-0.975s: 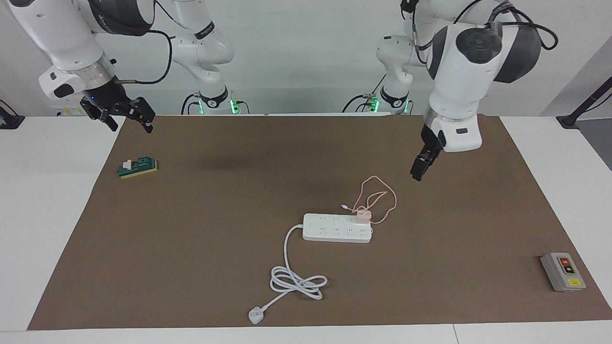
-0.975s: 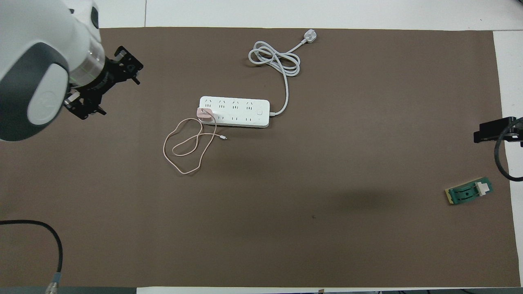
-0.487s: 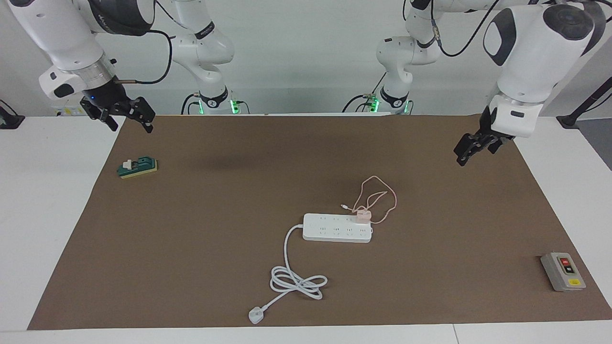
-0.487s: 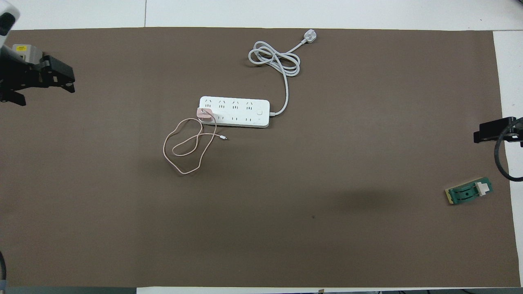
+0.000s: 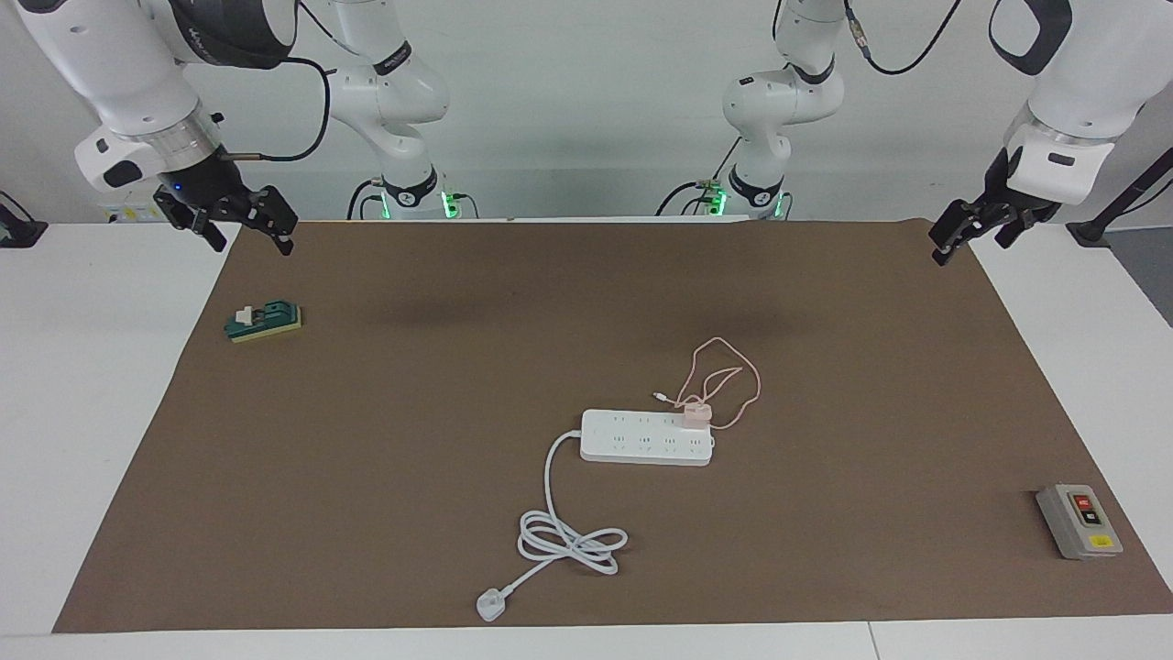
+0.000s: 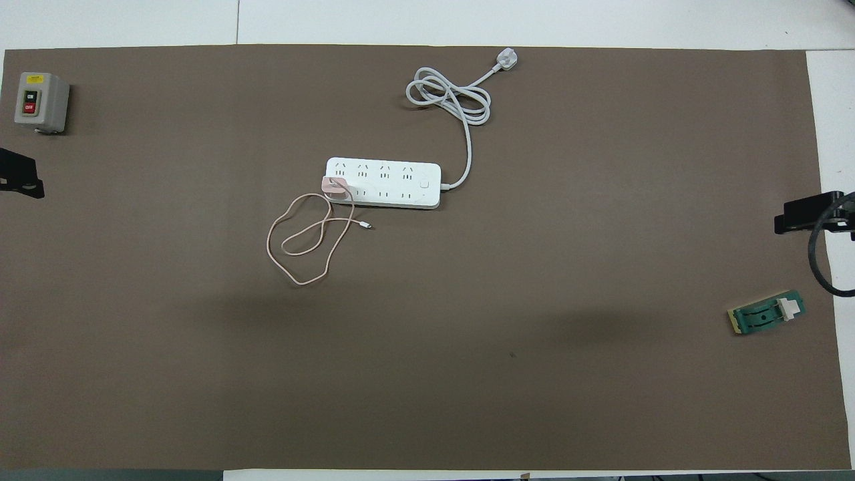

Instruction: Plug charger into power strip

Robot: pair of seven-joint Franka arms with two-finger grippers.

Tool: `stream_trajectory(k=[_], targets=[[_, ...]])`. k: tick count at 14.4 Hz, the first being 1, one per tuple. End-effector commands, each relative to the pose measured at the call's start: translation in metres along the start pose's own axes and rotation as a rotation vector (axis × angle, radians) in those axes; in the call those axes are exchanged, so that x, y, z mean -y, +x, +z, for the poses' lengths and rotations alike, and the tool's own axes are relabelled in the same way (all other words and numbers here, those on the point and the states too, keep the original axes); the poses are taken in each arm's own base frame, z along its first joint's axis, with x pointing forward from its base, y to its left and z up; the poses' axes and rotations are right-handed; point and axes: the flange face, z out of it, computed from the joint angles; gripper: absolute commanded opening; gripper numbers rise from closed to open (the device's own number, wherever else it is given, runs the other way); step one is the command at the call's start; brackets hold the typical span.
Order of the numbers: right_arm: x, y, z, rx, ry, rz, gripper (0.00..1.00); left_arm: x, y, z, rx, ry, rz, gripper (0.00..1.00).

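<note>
A brown mat [image 5: 367,458] covered the table. The pink charger [image 5: 695,414] sat plugged into the white power strip [image 5: 641,438] in the middle. The 2 grippers hung up high, spread wide and empty: left gripper [image 5: 973,226] and right gripper [image 5: 240,220], over the mat's corners.

One camera sits high across the tabletop [image 5: 82,385] and faces the two white robot arms, whose bases stand at the top of its picture. The other hangs high over the robots' own end and looks forward and steeply down. Both stand well back and take in the whole brown paper mat [image 5: 385,440] [image 6: 534,280], which they share, half a turn apart; the long flat white power strip [image 5: 646,437] [image 6: 383,183] lies mid-mat in both.
</note>
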Motion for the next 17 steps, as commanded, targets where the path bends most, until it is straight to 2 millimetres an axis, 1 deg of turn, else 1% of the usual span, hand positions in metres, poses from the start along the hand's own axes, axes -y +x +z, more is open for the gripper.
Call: stream_trajectory(k=[1,2,3,4,5,6,9,10,11,12,13,14,17], targets=[[-0.002,-0.005,-0.003,0.005,-0.013,-0.02,1.0,0.014,-0.03,0.014,-0.017,-0.004,-0.007,1.0],[-0.003,-0.005,-0.002,0.006,-0.013,-0.018,1.0,0.019,-0.032,0.016,0.001,-0.002,-0.016,1.0],[-0.003,-0.005,-0.003,0.005,-0.013,-0.018,1.0,0.032,-0.031,0.016,-0.003,-0.003,-0.039,1.0],[-0.003,-0.005,-0.002,0.006,-0.013,-0.018,1.0,0.042,-0.028,0.01,-0.018,-0.007,-0.06,1.0],[-0.003,-0.005,-0.003,0.005,-0.012,-0.018,1.0,0.044,-0.026,0.004,-0.028,-0.008,-0.065,1.0],[-0.003,-0.005,-0.003,0.005,-0.013,-0.018,1.0,0.045,-0.024,0.003,-0.031,-0.009,-0.067,1.0],[-0.003,-0.005,-0.002,0.006,-0.013,-0.018,1.0,0.046,-0.027,-0.005,-0.037,-0.009,-0.073,1.0],[-0.003,-0.005,-0.002,0.006,-0.013,-0.018,1.0,0.045,-0.028,-0.008,-0.042,-0.009,-0.075,1.0],[-0.003,-0.005,-0.003,0.005,-0.012,-0.018,1.0,0.039,-0.025,-0.011,-0.047,-0.011,-0.067,1.0],[-0.003,-0.005,-0.003,0.005,-0.012,-0.018,1.0,0.032,-0.022,-0.013,-0.043,-0.014,-0.06,1.0],[-0.002,-0.005,-0.003,0.005,-0.013,-0.02,1.0,0.021,-0.014,-0.011,-0.034,-0.02,-0.039,1.0],[-0.003,-0.005,-0.003,0.005,-0.013,-0.018,1.0,0.023,-0.009,-0.015,-0.033,-0.025,-0.042,1.0],[-0.003,-0.005,-0.003,0.005,-0.013,-0.018,1.0,0.01,-0.01,-0.015,-0.015,-0.092,-0.014,1.0]])
